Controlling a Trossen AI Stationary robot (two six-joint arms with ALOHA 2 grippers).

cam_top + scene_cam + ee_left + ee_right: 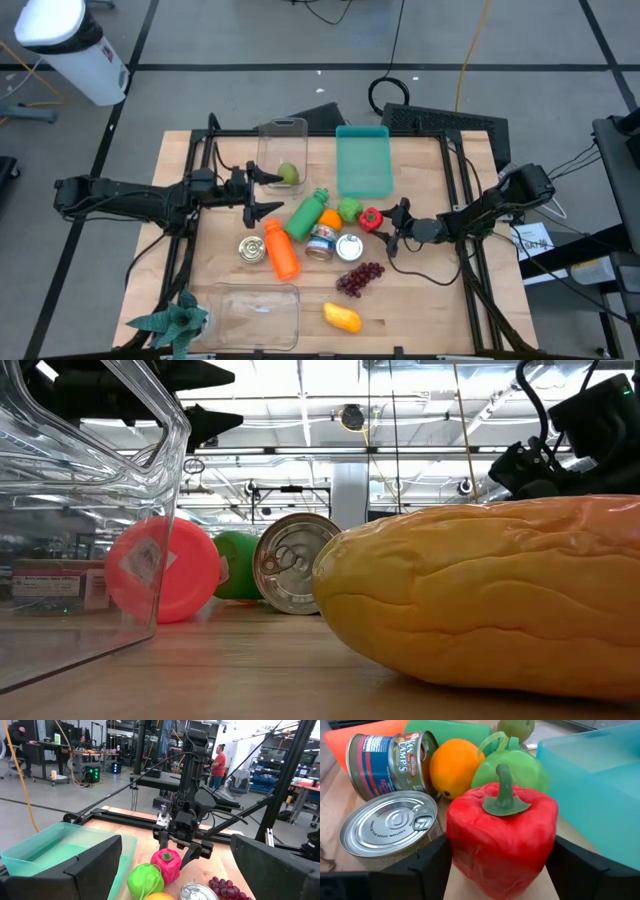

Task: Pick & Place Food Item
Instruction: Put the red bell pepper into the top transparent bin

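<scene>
Red pepper [502,840] is sitting between the right gripper's [392,228] gripping fingers (its base hidden); the left gripper [262,193] is hovering open.

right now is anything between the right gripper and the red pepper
Nothing visible. The right gripper is closed on the red pepper already between its fingers. A silver can and a green pepper sit close beside it, but neither stands in the way. The left gripper waits by the clear container.
</scene>
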